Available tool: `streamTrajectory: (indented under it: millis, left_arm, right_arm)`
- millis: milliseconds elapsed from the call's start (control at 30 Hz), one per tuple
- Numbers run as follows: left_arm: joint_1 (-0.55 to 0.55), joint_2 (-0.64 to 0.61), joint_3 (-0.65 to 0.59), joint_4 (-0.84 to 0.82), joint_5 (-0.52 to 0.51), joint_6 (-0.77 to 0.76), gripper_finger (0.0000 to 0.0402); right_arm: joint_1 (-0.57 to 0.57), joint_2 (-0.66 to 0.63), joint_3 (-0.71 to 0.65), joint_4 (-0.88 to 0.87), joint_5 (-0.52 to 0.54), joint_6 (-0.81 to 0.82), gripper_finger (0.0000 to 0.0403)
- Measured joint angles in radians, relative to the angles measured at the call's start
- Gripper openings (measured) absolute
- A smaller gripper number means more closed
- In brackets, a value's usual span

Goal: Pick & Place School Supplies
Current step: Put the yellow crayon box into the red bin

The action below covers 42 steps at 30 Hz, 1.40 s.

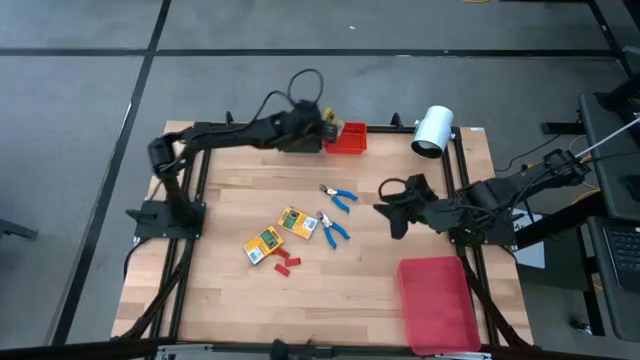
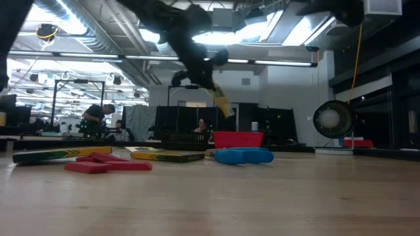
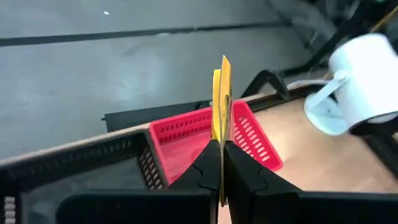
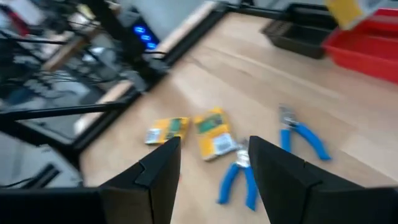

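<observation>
The left gripper [image 3: 222, 163] pinches a yellow printed box [image 3: 221, 93], its print unreadable, above the red bin [image 3: 214, 140]; the right gripper [image 1: 392, 212], spread, hovers well away from that bin.

Two dark, jointed arms with black cable loops, left arm [image 1: 230, 132], right arm [image 1: 500, 195]; matte black, wedge-shaped fingers [image 4: 155, 171] on each gripper

Workshop hall, grey floor, lit ceiling.
Wooden table [image 1: 300, 290] on grey floor [image 1: 80, 120] with dark seams. Ceiling lights [image 2: 262, 29] and exposed ducts [image 2: 98, 29] overhead. Dark racks [image 2: 177, 121] at back; people [image 2: 98, 115] seated at far benches. White lamp [image 1: 433, 131] at table's far edge.
</observation>
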Motion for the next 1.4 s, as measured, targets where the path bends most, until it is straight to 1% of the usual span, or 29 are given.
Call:
streamTrajectory:
  millis: [67,167,233,300,367,433,500,567,667,700,800,833,933,1067,1200,1333,1400]
  left_arm:
    - [0.011,0.060,0.092,-0.066,0.030,0.052,0.0002]
    - [0.025,0.142,0.193,-0.115,0.088,0.143,0.0002]
    - [0.033,0.168,0.256,-0.172,0.092,0.145,0.0002]
    - [0.042,0.185,0.292,-0.178,0.110,0.137,0.0002]
    - [0.045,0.198,0.292,-0.162,0.151,0.149,0.0002]
    - [0.045,0.212,0.290,-0.165,0.148,0.160,0.0002]
    - [0.052,0.219,0.291,-0.158,0.166,0.218,0.0002]
    - [0.064,0.223,0.291,-0.159,0.233,0.334,0.0002]
    - [0.071,0.225,0.291,-0.172,0.235,0.477,0.0002]
    - [0.079,0.225,0.291,-0.164,0.251,0.526,0.0002]
    - [0.100,0.225,0.291,-0.150,0.392,0.677,0.0002]
    - [0.104,0.225,0.291,-0.151,0.422,0.723,0.0002]
    - [0.116,0.225,0.291,-0.176,0.452,0.825,0.0002]
    - [0.144,0.225,0.291,-0.206,0.507,0.908,0.0002]
    - [0.172,0.235,0.291,-0.204,0.498,0.958,0.0002]
    - [0.198,0.270,0.291,-0.201,0.536,0.969,0.0002]
    - [0.206,0.283,0.291,-0.203,0.540,0.996,0.0002]
  right_arm:
    - [0.000,-0.005,0.013,-0.058,0.007,0.038,0.0194]
    - [0.000,-0.015,0.017,-0.080,0.008,0.068,0.0194]
    - [0.009,-0.020,0.017,-0.086,0.009,0.083,0.0194]
    - [0.018,-0.021,0.017,-0.086,0.028,0.096,0.0194]
    - [0.032,-0.021,0.017,-0.089,0.057,0.104,0.0194]
    - [0.041,-0.022,0.017,-0.091,0.084,0.107,0.0194]
    - [0.048,-0.022,0.017,-0.092,0.096,0.108,0.0194]
    - [0.057,-0.022,0.017,-0.091,0.104,0.108,0.0194]
    - [0.065,-0.022,0.017,-0.091,0.105,0.114,0.0194]
    - [0.068,-0.022,0.017,-0.090,0.108,0.118,0.0194]
    - [0.082,-0.022,0.017,-0.089,0.140,0.135,0.0194]
    - [0.088,-0.022,0.017,-0.089,0.150,0.138,0.0194]
    - [0.106,-0.022,0.017,-0.088,0.177,0.160,0.0194]
    - [0.128,-0.022,0.017,-0.070,0.211,0.167,0.0194]
    - [0.141,-0.022,0.017,-0.059,0.246,0.167,0.0194]
    - [0.148,-0.022,0.017,-0.056,0.255,0.160,0.0194]
    - [0.150,-0.021,0.017,-0.055,0.262,0.160,0.0194]
